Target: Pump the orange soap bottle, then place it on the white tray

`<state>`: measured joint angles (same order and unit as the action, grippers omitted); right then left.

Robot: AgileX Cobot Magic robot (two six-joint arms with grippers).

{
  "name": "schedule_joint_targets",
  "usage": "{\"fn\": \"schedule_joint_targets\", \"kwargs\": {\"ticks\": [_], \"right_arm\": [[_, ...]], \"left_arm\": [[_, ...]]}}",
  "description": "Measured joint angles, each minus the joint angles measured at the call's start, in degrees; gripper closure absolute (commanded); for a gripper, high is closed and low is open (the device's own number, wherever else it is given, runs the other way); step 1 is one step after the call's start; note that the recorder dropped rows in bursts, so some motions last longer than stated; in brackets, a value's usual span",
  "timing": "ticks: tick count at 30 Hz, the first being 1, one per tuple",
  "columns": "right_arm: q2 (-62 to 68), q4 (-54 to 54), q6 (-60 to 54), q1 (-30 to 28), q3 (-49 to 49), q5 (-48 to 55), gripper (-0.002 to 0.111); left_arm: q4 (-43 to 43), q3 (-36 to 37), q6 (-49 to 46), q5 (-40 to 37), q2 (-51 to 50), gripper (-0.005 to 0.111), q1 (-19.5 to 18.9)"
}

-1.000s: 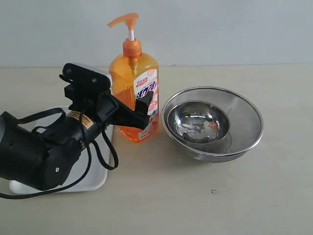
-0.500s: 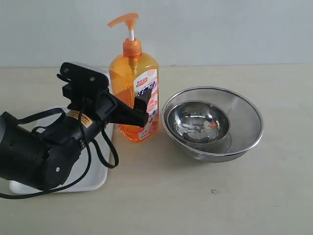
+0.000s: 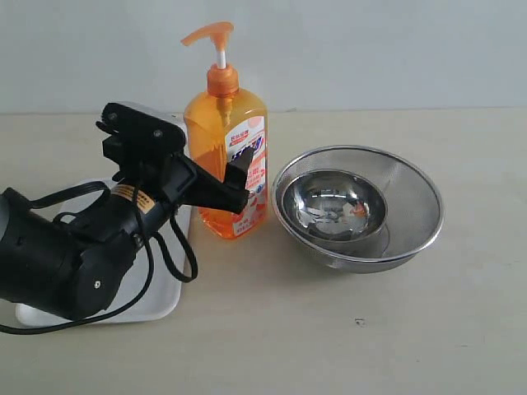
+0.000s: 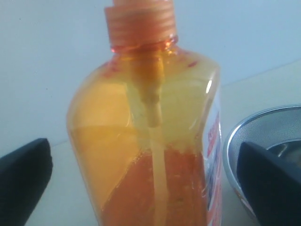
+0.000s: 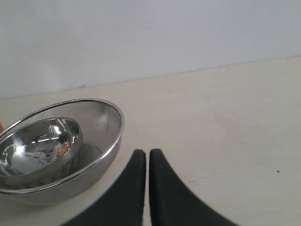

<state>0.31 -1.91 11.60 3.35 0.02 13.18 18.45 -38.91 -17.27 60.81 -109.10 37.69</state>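
Fingers (image 4: 24, 184) of the left gripper (image 4: 149, 188) stand spread wide, one on each side of the orange soap bottle (image 4: 141, 141), and the left wrist view shows a strip of background between each dark pad and the bottle's wall, so the jaws bracket the bottle without pressing on it. In the exterior view the near finger crosses in front of the printed label, its tip turned up against the white panel, while the far finger is hidden behind the bottle. The bottle stands upright on the pale table (image 3: 370, 329), its orange pump head raised on the white stem, and about the lower half holds darker liquid. It sits just beside the white tray (image 3: 160, 306), off the tray's rim, and the black left arm (image 3: 58, 255) with its looping cable lies across most of the tray. On the bottle's other side, near it, rests a steel mesh strainer bowl (image 3: 416, 226) with a smaller polished steel bowl (image 3: 333, 202) nested inside. The right gripper (image 5: 147, 156) has its two black fingers pressed together with nothing between them, high over bare table next to the strainer bowl.
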Motion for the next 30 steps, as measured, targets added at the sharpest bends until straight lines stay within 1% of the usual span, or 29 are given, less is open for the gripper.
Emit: {"fn": "schedule_joint_targets", "kwargs": {"ticks": [27,30], "right_arm": [[0.00,0.00,0.00,0.00,0.00,0.00,0.108],[0.00,0.00,0.00,0.00,0.00,0.00,0.108]], "left_arm": [[-0.41,0.00,-0.40,1.88,0.00,0.000,0.00],[1.44,0.00,-1.21,2.53,0.00,0.000,0.00]]}}
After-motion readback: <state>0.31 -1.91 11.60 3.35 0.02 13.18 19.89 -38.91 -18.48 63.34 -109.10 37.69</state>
